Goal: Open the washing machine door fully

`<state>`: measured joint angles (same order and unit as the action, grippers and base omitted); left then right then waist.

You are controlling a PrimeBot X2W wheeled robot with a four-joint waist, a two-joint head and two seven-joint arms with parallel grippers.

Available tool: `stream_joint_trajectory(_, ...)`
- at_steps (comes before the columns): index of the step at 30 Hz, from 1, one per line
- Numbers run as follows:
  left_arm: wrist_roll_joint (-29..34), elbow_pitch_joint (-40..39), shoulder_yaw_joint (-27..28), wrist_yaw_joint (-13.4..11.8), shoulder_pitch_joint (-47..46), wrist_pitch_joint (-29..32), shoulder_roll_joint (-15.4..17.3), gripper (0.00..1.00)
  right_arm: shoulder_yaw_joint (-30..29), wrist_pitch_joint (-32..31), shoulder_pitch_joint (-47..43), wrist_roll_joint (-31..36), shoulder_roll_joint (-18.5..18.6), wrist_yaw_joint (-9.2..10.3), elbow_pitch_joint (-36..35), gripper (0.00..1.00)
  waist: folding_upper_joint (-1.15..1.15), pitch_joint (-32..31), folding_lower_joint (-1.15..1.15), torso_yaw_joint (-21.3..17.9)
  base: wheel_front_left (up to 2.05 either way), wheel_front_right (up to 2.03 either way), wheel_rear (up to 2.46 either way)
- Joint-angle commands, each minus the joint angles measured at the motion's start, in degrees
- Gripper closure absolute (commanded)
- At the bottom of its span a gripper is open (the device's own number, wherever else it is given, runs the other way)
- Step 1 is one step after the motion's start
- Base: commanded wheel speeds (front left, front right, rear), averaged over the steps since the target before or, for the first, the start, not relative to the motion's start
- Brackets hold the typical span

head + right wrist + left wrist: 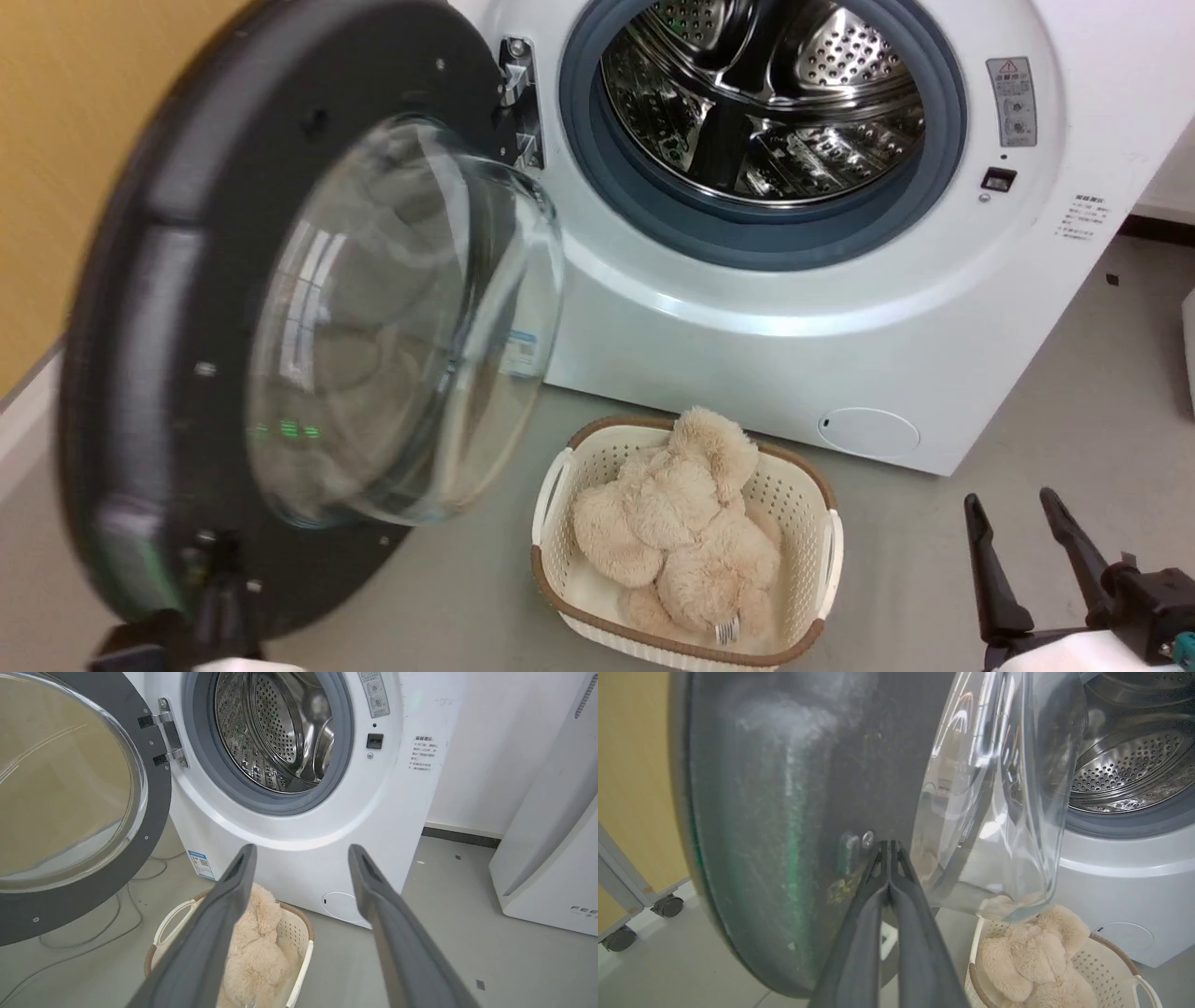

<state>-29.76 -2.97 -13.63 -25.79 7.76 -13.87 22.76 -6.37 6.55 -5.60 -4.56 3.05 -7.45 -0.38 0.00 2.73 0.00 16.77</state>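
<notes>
The washing machine is sitting at twelve o'clock in the head view, its drum mouth bare. The washing machine door is hanging out on its hinge toward nine o'clock. The left gripper, fingers pressed together on nothing, is touching the door's matte back at about seven o'clock of the ring, beside a screw. It is the nearer arm, so further swing probably lies toward nine o'clock. The right gripper is idling, spread wide, at five o'clock.

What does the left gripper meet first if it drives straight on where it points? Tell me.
The washing machine door: the left gripper, jaws closed, points at its matte black back beside a screw, tips at or almost on it; depth unclear.
</notes>
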Motion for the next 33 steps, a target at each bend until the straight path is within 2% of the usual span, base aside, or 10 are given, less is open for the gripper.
stream_joint_trajectory(1, -0.5, 1.0, 1.1, 0.5, -0.7, -0.5, 0.4, 1.0, -0.2, -0.3, 0.1, 0.3, -0.2, -0.03, -0.5, 0.0, 0.0, 0.4, 0.0, -0.2, 0.0, 0.0, 0.0)
stream_joint_trajectory(9, -2.4, 9.8, 9.6, 5.5, -4.9, -1.1, 0.5, 1.0, -0.8, -0.9, 0.5, 0.5, -0.2, -0.03, -1.7, 0.0, 0.0, 1.7, 0.0, -1.1, 0.0, 0.0, 0.0)
stream_joint_trajectory(15, 0.2, 14.7, 15.4, 9.5, -8.0, -1.1, -1.6, 1.0, -1.1, -1.3, 1.0, 0.5, -0.2, -0.03, -2.1, 0.0, 0.0, 2.4, 0.0, -1.4, 0.0, 0.0, 0.0)
stream_joint_trajectory(16, 1.2, 16.1, 17.1, 10.8, -8.7, -1.1, -2.4, 1.0, -1.2, -1.3, 1.1, 0.4, -0.2, -0.03, -2.1, 0.0, 0.0, 2.3, 0.0, -1.4, 0.0, 0.0, 0.0)
stream_joint_trajectory(19, 3.2, 17.6, 18.9, 12.6, -9.0, -1.1, -4.2, 1.0, -1.0, -1.3, 1.1, 0.4, -0.2, -0.03, -1.9, 0.0, 0.0, 2.1, 0.0, -1.6, 0.0, 0.0, 0.0)
stream_joint_trajectory(26, 7.3, 16.2, 22.6, 15.0, -4.9, -1.1, -9.8, 1.0, 0.3, -1.0, 0.4, -0.2, -0.2, -0.03, -0.6, 0.0, 0.0, -0.6, 0.0, -2.9, 0.0, 0.0, 0.0)
stream_joint_trajectory(31, 10.5, 12.4, 22.5, 16.7, 0.2, -1.1, -15.0, 1.0, 1.3, -0.8, -0.4, -0.7, -0.2, -0.03, -0.2, 0.0, 0.0, -1.8, 0.0, -3.9, 0.0, 0.0, 0.0)
stream_joint_trajectory(33, 11.4, 11.4, 22.3, 17.1, 1.7, -1.1, -16.3, 0.65, 1.9, -0.8, -0.7, -0.7, -0.2, -0.03, 0.0, 0.0, 0.0, -2.1, 0.0, -4.4, 0.0, 0.0, 0.0)
